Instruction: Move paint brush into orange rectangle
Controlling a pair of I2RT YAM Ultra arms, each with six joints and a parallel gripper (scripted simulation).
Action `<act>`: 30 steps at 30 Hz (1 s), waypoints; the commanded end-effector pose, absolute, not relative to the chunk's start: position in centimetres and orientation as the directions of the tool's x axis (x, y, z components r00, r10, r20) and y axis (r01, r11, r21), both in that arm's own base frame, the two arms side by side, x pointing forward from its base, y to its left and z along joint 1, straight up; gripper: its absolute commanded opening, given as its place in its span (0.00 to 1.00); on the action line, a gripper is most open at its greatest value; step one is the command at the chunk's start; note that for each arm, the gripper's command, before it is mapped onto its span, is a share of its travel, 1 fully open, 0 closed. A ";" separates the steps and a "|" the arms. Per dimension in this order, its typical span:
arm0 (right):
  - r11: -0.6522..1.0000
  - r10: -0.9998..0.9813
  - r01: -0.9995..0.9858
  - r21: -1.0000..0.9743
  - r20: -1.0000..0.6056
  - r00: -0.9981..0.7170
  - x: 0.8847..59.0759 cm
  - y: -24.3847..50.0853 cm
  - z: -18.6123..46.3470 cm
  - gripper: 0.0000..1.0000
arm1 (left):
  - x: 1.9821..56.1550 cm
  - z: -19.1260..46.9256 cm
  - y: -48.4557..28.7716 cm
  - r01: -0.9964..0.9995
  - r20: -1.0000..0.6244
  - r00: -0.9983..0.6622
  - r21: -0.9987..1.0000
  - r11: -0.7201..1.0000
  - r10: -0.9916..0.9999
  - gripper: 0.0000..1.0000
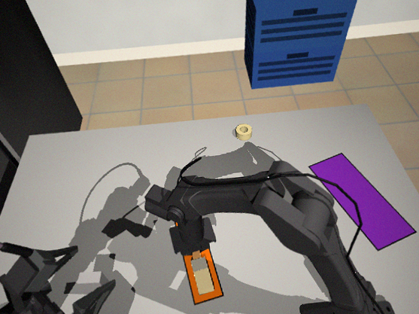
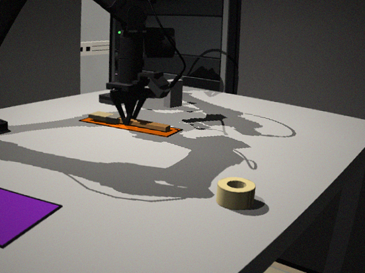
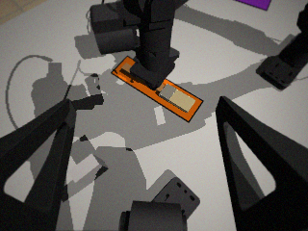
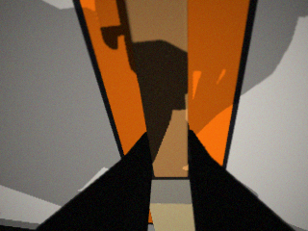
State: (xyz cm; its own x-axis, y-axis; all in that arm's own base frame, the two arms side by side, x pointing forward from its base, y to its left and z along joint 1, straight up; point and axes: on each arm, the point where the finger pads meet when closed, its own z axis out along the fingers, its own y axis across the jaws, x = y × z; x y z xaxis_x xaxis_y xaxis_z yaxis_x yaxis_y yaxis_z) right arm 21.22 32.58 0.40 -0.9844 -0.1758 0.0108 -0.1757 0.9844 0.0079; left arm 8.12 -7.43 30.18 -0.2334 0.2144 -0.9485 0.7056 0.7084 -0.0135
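The paint brush has a brown wooden handle, a grey ferrule and pale bristles. It lies along the orange rectangle, down on or just above its surface; it also shows in the exterior view and in the left wrist view. My right gripper points straight down and is shut on the brush's handle near the ferrule. My left gripper is open and empty, well above the table at its near left corner, apart from the brush.
A purple rectangle lies at the table's right side. A cream tape roll stands near the far edge. A blue cabinet stands on the floor beyond. The right arm spans the table's middle.
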 end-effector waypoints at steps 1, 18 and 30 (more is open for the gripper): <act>0.986 -0.163 -0.164 0.014 -0.004 -0.987 21.5 32.6 0.4 0.16 | 7.9 30.5 -7.4 0.710 -0.953 -0.221 -0.012 0.704 0.206 1.00; 0.986 -0.163 -0.164 0.028 -0.029 -0.986 22.2 32.7 1.5 0.64 | 7.9 30.5 -7.4 0.710 -0.953 -0.221 -0.012 0.704 0.206 1.00; 0.985 -0.166 -0.168 0.045 -0.047 -0.985 22.7 32.7 3.5 0.64 | 7.9 30.5 -7.4 0.710 -0.953 -0.221 -0.012 0.704 0.206 1.00</act>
